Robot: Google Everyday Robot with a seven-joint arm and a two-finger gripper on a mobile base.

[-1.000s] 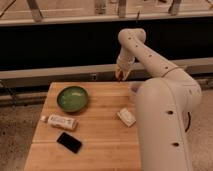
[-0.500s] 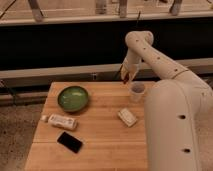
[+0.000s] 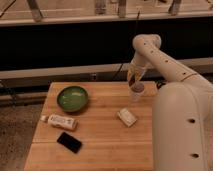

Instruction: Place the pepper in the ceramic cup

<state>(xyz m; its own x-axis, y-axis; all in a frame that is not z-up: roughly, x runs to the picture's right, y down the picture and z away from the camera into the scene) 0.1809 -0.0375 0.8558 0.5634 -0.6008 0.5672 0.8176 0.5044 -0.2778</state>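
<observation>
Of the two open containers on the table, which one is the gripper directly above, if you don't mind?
The ceramic cup, small and pale at the table's far right edge; the gripper hangs just over it. The wide green bowl sits well to the left.

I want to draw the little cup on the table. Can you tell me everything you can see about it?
The ceramic cup is small, pale whitish-grey and has no handle. It stands upright on the wooden table, near the far right edge, right of the green bowl. Its rim looks pale. The gripper hangs right above it.
</observation>
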